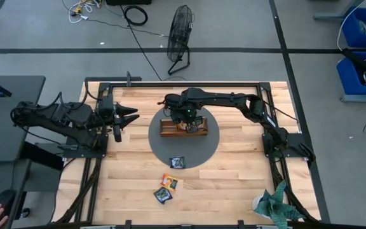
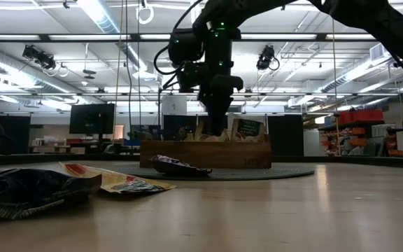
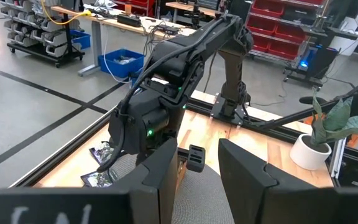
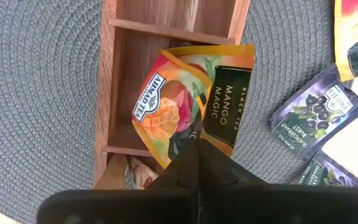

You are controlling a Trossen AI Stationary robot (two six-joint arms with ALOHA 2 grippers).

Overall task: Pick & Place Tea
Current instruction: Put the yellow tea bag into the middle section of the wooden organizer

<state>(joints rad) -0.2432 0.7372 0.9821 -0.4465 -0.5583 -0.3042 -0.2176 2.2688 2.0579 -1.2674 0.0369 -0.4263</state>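
The right hand [image 4: 197,155] hung over the wooden compartment tray [image 1: 183,127], its fingers pinched together on the edge of an orange Mango Magic black tea sachet [image 4: 191,99], which sat tilted, partly down in one of the tray's middle compartments and not yet let go. By my reading the job was well under way but not finished: the low view showed the tops of several sachets already standing in the tray, and the neighbouring compartment in the right wrist view held another orange-toned packet [image 4: 132,174]. Left to do were the loose ones: a dark blackcurrant sachet [image 1: 178,163] lying on the near edge of the round grey mat [image 1: 157,137], and, farther toward the near side on the bare worktop [image 1: 234,191], an orange-yellow sachet [image 1: 169,182] touching or overlapping another dark one [image 1: 162,195]. The held sachet was flat, glossy paper with a mango picture, an orange left half and a dark green panel with the name; it looked slightly bowed where it was gripped, so it would likely flex rather than stand stiff. The left hand [image 1: 127,118] waited at the left of the worktop, well apart from the tray, its fingers standing apart with nothing between them. A potted plant [image 1: 273,202] stood at the near right corner.
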